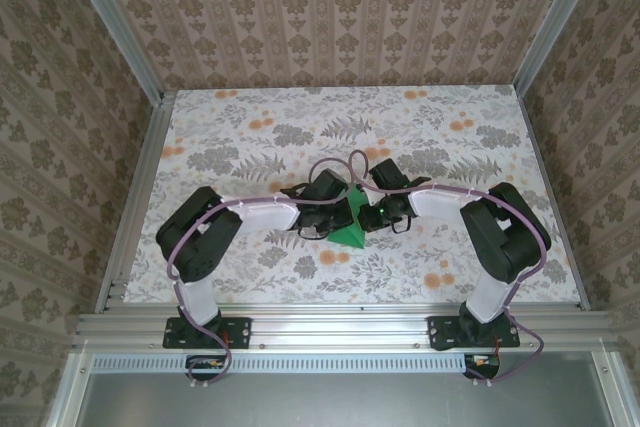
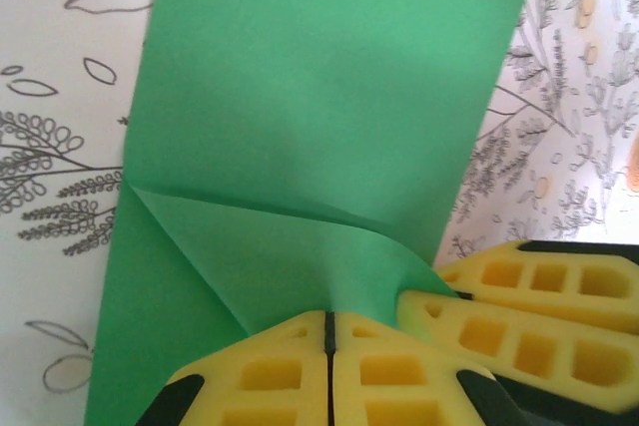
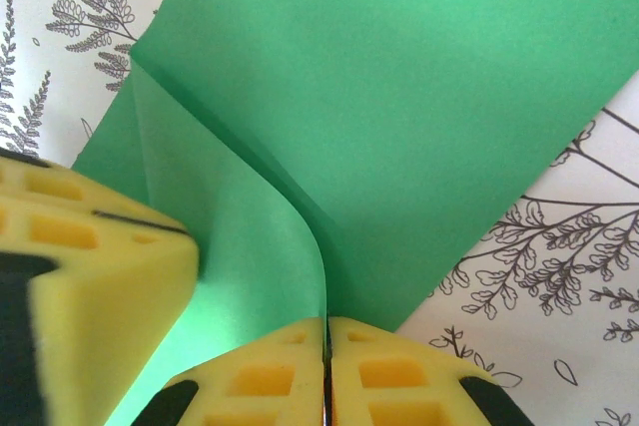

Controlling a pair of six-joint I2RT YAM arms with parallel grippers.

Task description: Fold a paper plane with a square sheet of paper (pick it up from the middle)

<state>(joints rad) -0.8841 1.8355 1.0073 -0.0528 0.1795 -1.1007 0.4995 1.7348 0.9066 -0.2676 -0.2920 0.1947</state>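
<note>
The bright-green sheet of paper (image 1: 352, 221) lies mid-table as a creased pointed shape, between both grippers. My left gripper (image 1: 322, 209) is at its left side, my right gripper (image 1: 378, 209) at its right. In the left wrist view the green paper (image 2: 329, 97) has a diagonal crease, and a raised fold runs into my left gripper (image 2: 328, 318), whose yellow fingers (image 2: 270, 371) are shut on it. The right gripper's fingers (image 2: 529, 291) show at the right. In the right wrist view the paper (image 3: 419, 97) curves up into my right gripper (image 3: 325, 324), shut on the fold; the left gripper's finger (image 3: 80, 276) sits alongside.
The table (image 1: 250, 127) has a floral cloth with free room all round the paper. Aluminium frame rails (image 1: 130, 197) border the left, right and near edges, and patterned walls enclose the cell.
</note>
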